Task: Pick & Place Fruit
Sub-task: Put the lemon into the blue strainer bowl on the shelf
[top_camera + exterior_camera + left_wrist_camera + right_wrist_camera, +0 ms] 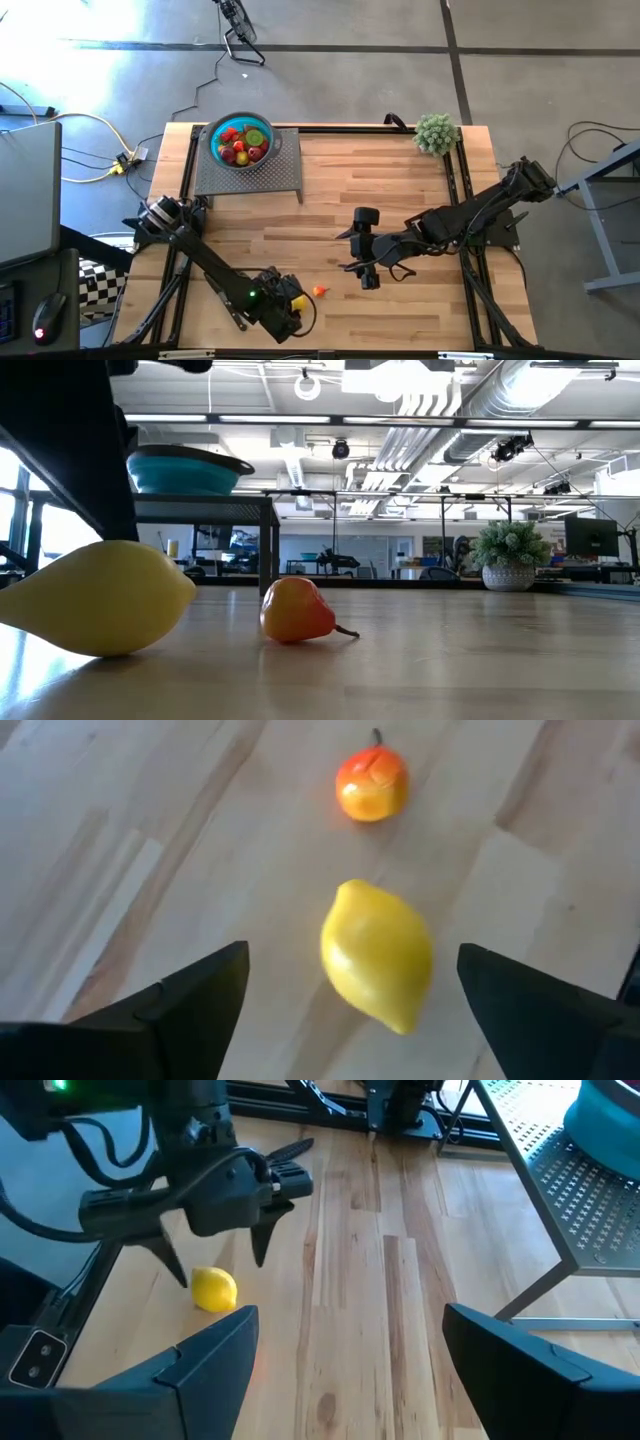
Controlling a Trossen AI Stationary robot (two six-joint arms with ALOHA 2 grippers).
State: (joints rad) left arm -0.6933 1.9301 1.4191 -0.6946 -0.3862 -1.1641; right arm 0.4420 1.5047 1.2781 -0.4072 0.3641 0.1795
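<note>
Yellow lemon (100,598) is seen closest in the low view, lying on the wooden table (400,190) near its front edge. It lies between the spread fingers (190,995) of the left gripper (215,1250), untouched by either. A small orange-red fruit (296,610) with a stem is noted just beside the lemon, apart from it. The right gripper (366,262) is held above mid-table, jaws spread, nothing between them. More fruit (242,143) is piled in the teal bowl (262,125) on the grey rack (250,175).
</note>
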